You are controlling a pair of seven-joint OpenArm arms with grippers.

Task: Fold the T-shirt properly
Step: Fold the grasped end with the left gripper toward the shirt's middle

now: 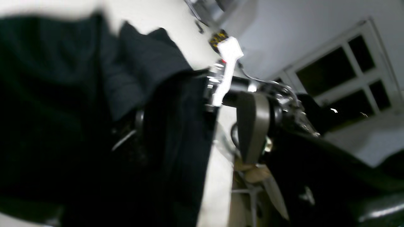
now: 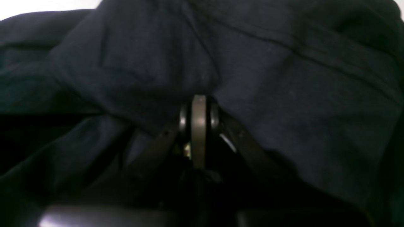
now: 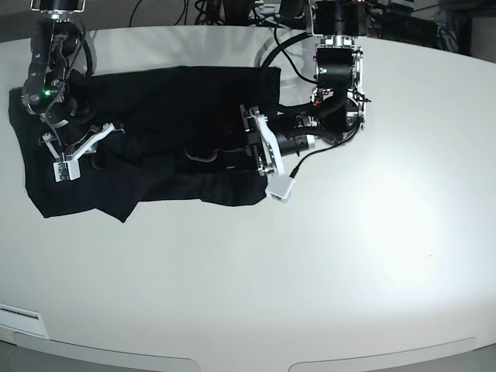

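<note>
The black T-shirt [image 3: 155,101] lies spread and rumpled over the left half of the white table [image 3: 349,256]. My right gripper [image 3: 74,143] sits low over its left part. In the right wrist view its fingers [image 2: 199,123] are pressed together, with dark fabric [image 2: 300,94] bunched at the tips. My left gripper [image 3: 232,151] reaches in from the shirt's right edge, turned sideways. In the blurred left wrist view one bare grey finger [image 1: 252,126] stands well apart from the cloth [image 1: 63,94], which drapes over and hides the other finger.
Both arm bases and a bundle of cables [image 3: 232,12] stand along the table's far edge. A white camera block [image 3: 279,186] hangs under the left wrist just off the shirt's hem. A wall and window [image 1: 341,69] show behind the left gripper.
</note>
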